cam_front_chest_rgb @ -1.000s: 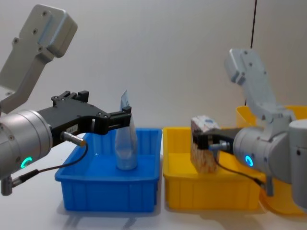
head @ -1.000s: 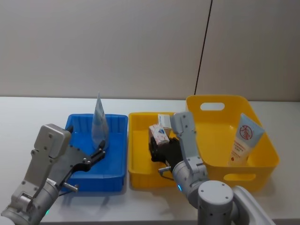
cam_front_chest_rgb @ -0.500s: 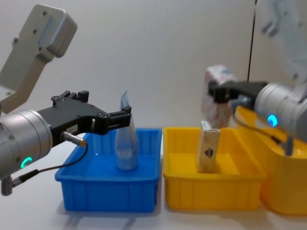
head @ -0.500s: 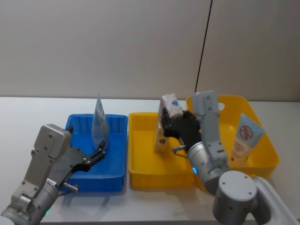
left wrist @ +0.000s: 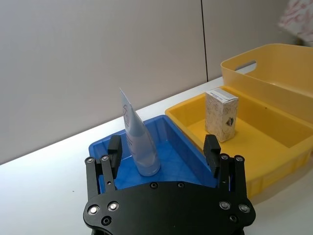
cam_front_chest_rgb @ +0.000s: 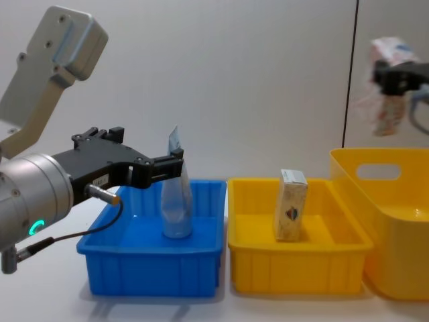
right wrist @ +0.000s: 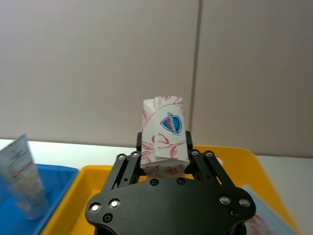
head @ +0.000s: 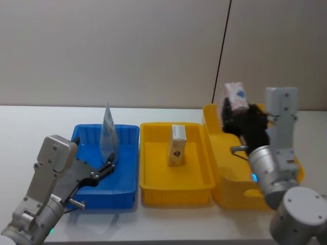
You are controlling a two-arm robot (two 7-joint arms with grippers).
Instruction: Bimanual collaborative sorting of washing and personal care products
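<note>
— High above the big yellow bin [head: 294, 176], what are we holding?

— We are holding the white carton with red flowers [head: 236, 97]. Our right gripper [right wrist: 164, 159] pinches it around its middle, one finger on each side. A second ago it sat low in the yellow tray [head: 153, 190], next to the beige carton [head: 177, 145]. Now we have lifted it up and carried it right, so it hangs over the bin.

— So what does that mean for our sorting?

— We think this carton is nearly at its new home. It only needs to go down and be let go.

— And the beige carton?

— It stands upright by itself in the middle of the yellow tray. Nothing touches it.

— What about our other hand?

— Our left gripper [left wrist: 164, 152] has not moved. Its fingers are spread wide, one on each side of the pale blue tube [left wrist: 137, 141], and not touching it. The tube stands on its cap in the blue tray [cam_front_chest_rgb: 124, 268], with the flat end up.

— Is that one next?

— Maybe. We cannot tell yet.
</note>
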